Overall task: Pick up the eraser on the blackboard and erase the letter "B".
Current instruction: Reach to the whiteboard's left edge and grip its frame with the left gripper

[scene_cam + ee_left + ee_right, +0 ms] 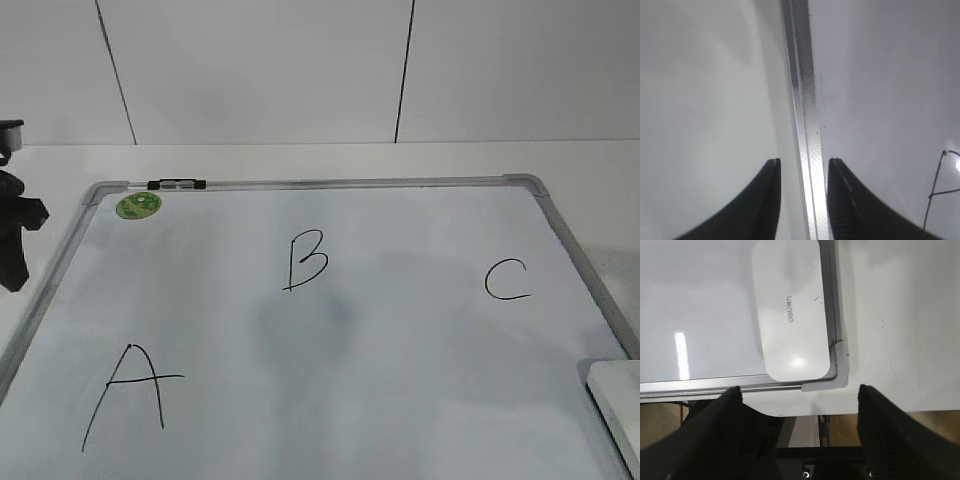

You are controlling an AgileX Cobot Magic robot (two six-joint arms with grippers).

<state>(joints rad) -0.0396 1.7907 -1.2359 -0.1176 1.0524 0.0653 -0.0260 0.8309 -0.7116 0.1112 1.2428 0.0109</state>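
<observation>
Lying flat in the blackboard's (330,380) near right corner, eraser (790,310) touches the frame; letter "B" (305,260) intact mid-board. R gripper (800,392) wide open above eraser, L gripper (802,167) slightly apart over left frame edge
</observation>
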